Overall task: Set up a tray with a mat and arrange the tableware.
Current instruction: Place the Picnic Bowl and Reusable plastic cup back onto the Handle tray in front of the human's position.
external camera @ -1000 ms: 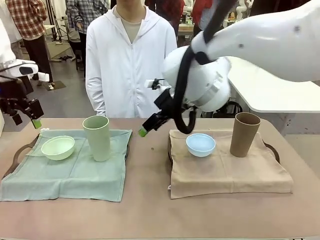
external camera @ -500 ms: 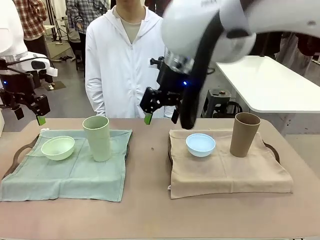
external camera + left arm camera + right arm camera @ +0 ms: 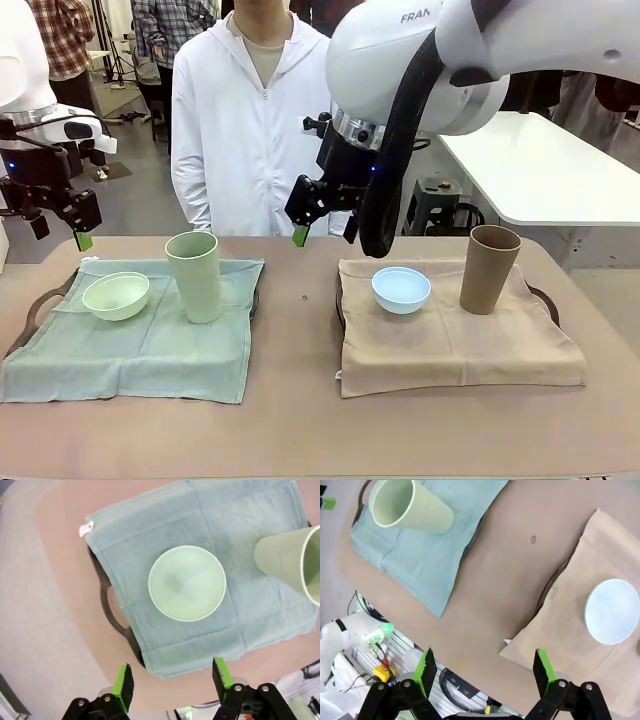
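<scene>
On the left tray (image 3: pixel 33 312) lies a green mat (image 3: pixel 140 350) carrying a pale green bowl (image 3: pixel 116 295) and a pale green tumbler (image 3: pixel 195 275). A tan mat (image 3: pixel 460 345) on the right carries a light blue bowl (image 3: pixel 401 289) and a brown tumbler (image 3: pixel 489 268). My left gripper (image 3: pixel 58 232) hangs open and empty above the left tray's far corner, looking down on the green bowl (image 3: pixel 187 583). High over the table's far middle, my right gripper (image 3: pixel 323 232) is open and empty; below it are the green tumbler (image 3: pixel 410 507) and blue bowl (image 3: pixel 612 611).
A person in a white jacket (image 3: pixel 255 120) stands at the far edge between the two trays, hands out of sight. Bare tabletop (image 3: pixel 300 340) runs between the trays and along the near edge. The right tray's handle (image 3: pixel 545 300) sticks out beyond the tan mat.
My right arm has swung up and back, turning its gripper from a low tilt beside the tan mat to a raised, downward-pointing pose. The left gripper shifted slightly. The tableware stays put.
</scene>
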Motion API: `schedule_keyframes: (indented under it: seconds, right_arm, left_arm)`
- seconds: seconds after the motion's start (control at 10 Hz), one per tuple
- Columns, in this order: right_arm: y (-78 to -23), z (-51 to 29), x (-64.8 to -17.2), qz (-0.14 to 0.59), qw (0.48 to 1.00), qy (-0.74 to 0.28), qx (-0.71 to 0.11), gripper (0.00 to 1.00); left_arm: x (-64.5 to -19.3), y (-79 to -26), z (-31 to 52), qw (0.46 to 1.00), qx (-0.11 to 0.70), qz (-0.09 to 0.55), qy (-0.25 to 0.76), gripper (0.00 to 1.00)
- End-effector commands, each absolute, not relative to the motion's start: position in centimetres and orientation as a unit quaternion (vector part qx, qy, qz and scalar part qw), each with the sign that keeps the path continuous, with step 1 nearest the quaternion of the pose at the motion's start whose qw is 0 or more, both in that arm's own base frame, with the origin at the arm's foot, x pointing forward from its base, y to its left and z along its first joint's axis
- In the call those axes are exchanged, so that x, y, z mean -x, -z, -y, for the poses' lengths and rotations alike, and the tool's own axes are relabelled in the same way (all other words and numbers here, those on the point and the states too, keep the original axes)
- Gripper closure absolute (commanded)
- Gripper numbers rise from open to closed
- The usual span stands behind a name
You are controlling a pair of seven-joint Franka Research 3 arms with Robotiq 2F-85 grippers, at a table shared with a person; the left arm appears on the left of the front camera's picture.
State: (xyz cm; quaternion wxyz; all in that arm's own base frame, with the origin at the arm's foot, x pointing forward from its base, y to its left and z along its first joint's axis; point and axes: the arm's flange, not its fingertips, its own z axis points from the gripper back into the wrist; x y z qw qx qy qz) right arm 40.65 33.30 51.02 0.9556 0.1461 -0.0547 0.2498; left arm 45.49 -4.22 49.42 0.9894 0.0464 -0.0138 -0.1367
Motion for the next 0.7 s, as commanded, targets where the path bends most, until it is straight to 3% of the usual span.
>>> schedule_keyframes:
  seconds: [0.0,0.6]
  right_arm:
    - [-50.57,-32.9,-40.03,0.057,0.952,-0.254,-0.162,0.0]
    - [-50.57,-32.9,-40.03,0.057,0.952,-0.254,-0.162,0.0]
  left_arm:
    - [-45.58,-49.56,4.14,0.989,-0.045,0.017,0.142,0.17]
    - [-45.58,-49.56,4.14,0.989,-0.045,0.017,0.142,0.17]
